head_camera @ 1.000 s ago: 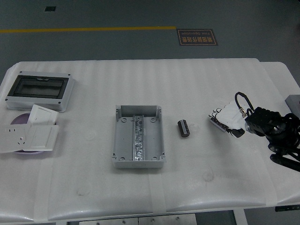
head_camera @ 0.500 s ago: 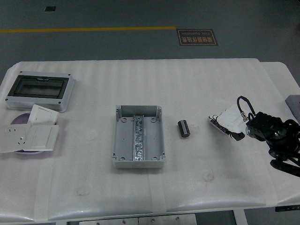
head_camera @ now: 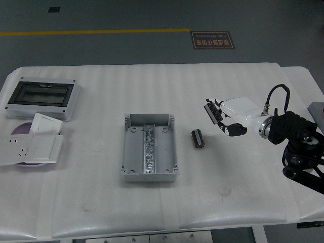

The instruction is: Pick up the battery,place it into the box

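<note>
My right hand (head_camera: pixel 226 117) above the table (head_camera: pixel 212 192), right of centre; my left arm lies outside the frame.
Fingers closed on a black block, just upper right of the battery (head_camera: pixel 198 138), which lies right of the open box (head_camera: pixel 149 148).

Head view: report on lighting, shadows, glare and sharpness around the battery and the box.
Head view: even, soft overhead light, no strong glare on the white table; the battery and the grey box are sharp, casting only faint shadows; the right hand, holding a black block, looks crisp, without obvious motion blur; only the box's metal centre strip glints slightly.
</note>
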Action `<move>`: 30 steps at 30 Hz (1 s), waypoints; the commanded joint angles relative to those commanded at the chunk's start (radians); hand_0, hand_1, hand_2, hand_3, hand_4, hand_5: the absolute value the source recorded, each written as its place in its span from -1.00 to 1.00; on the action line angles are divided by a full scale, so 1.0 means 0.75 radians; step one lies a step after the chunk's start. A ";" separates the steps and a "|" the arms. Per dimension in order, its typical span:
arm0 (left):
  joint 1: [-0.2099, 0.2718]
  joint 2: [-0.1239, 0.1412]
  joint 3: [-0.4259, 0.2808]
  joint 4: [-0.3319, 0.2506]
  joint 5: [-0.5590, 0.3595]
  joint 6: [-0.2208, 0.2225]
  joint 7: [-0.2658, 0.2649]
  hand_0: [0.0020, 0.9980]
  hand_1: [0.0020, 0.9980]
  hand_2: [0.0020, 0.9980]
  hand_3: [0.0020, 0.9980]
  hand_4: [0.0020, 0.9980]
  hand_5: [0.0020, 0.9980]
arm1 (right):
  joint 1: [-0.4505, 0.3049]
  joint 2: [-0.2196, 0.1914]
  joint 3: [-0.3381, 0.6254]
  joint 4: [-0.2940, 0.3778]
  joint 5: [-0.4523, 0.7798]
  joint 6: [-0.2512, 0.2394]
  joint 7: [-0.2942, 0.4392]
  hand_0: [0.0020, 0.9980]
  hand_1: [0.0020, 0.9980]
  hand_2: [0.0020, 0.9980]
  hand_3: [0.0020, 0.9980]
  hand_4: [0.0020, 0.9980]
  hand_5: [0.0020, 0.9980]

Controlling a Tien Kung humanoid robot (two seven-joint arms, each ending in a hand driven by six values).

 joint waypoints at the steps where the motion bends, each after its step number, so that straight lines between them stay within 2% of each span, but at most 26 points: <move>1: 0.001 -0.001 -0.001 0.000 0.002 0.000 0.000 0.30 0.34 0.27 0.29 0.37 -0.74 | -0.011 0.027 0.045 0.027 0.029 -0.012 0.009 -0.23 0.11 0.14 0.29 -0.05 -0.99; 5: 0.004 -0.002 -0.003 -0.001 0.009 -0.002 0.001 0.30 0.34 0.27 0.29 0.37 -0.74 | -0.036 0.117 0.201 0.103 0.140 -0.059 0.052 -0.22 0.11 0.15 0.29 -0.10 -1.00; 8: 0.010 -0.001 -0.019 0.001 0.026 -0.009 0.008 0.30 0.34 0.27 0.29 0.37 -0.74 | -0.055 0.191 0.288 0.123 0.204 -0.061 0.077 -0.22 0.11 0.15 0.29 -0.10 -1.00; 9: 0.012 -0.001 -0.026 0.002 0.033 -0.012 0.012 0.30 0.34 0.27 0.29 0.38 -0.73 | -0.061 0.213 0.296 0.119 0.201 -0.061 0.079 -0.17 0.13 0.17 0.28 -0.10 -0.99; 14: 0.017 -0.003 -0.051 0.004 0.056 -0.023 0.027 0.30 0.34 0.27 0.29 0.38 -0.73 | -0.091 0.323 0.249 0.059 0.105 -0.097 0.080 -0.17 0.13 0.17 0.28 -0.10 -0.99; 15: 0.017 -0.003 -0.052 0.004 0.057 -0.023 0.028 0.30 0.34 0.27 0.30 0.38 -0.73 | -0.094 0.337 0.234 0.044 0.085 -0.106 0.082 0.19 0.30 0.37 0.38 0.10 -0.89; 16: 0.016 -0.003 -0.051 0.004 0.056 -0.023 0.027 0.30 0.34 0.27 0.30 0.38 -0.73 | -0.098 0.353 0.212 0.024 0.057 -0.117 0.082 0.19 0.30 0.37 0.38 0.10 -0.89; 20: 0.015 -0.005 -0.045 0.004 0.049 -0.021 0.025 0.30 0.34 0.27 0.30 0.38 -0.73 | -0.112 0.394 0.127 -0.049 -0.045 -0.149 0.085 0.19 0.30 0.37 0.38 0.10 -0.89; 21: 0.015 -0.005 -0.045 0.004 0.049 -0.021 0.026 0.30 0.34 0.27 0.30 0.38 -0.73 | -0.114 0.400 0.110 -0.063 -0.064 -0.153 0.086 0.54 0.48 0.56 0.73 0.23 -0.84; 30: 0.014 -0.006 -0.048 0.004 0.055 -0.020 0.023 0.30 0.34 0.27 0.29 0.38 -0.73 | -0.120 0.421 0.002 -0.150 -0.205 -0.162 0.082 0.57 0.51 0.57 0.74 0.19 -0.85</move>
